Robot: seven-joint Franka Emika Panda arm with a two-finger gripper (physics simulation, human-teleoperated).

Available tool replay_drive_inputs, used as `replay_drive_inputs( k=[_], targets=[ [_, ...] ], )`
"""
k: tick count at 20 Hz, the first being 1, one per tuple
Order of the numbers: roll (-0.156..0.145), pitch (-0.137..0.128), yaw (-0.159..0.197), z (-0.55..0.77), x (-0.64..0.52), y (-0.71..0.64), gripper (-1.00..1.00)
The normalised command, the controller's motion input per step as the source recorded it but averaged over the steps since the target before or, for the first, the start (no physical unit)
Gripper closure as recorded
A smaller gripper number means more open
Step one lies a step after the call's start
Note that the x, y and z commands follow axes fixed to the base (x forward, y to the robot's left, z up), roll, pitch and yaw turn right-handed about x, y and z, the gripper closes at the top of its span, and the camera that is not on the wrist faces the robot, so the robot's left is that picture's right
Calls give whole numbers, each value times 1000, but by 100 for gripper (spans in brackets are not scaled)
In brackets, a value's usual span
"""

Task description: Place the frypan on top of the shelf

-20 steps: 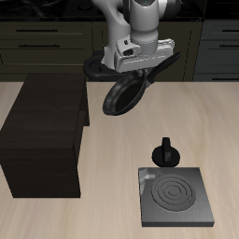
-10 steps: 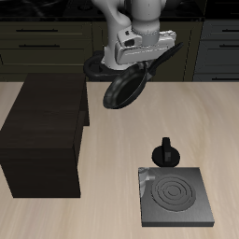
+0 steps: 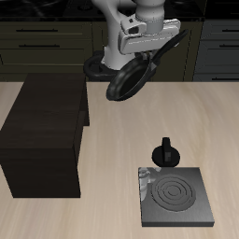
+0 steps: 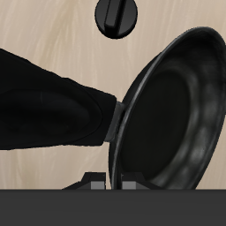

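1. Shelf (image 3: 45,140) first: dark wooden box with a flat top, standing on the table (image 3: 112,168) well below the gripper and off to one side of it. Its top is bare; nothing rests on it yet.
2. Frypan (image 3: 129,79) next: hangs in the air just under the gripper, clear of the table, tilted steeply so its bowl faces sideways rather than up. It is not yet over the shelf top; it hangs about level with the shelf's far end, over bare table.
3. Gripper (image 3: 142,54): pinched on the frypan. The wrist view shows the black handle (image 4: 53,119) running in beside the pan's glossy rim, with the finger tips close together at the pan's edge.
4. Below and nearer the table's front edge than the gripper: a small black knob (image 3: 167,153) and, just beyond it, a square stove plate with concentric rings (image 3: 174,196). Both sit well away from the carry path toward the shelf.
5. Step in hand, as I judge it: the carry, pan lifted and held high.
6. Next move calls for travelling sideways until the pan is over the shelf top, levelling it so the base faces down, then lowering and letting go.
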Motion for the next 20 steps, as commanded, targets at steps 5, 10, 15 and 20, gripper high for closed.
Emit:
replay_drive_inputs(
  k=[5,10,15,20],
  targets=[
    [-1,-13,-9,233,2,31,100],
    [-14,-27,-18,321,9,-26,100],
    [-31,-48,-21,382,0,-78,100],
    [1,-36,-11,291,-76,11,100]
  ],
)
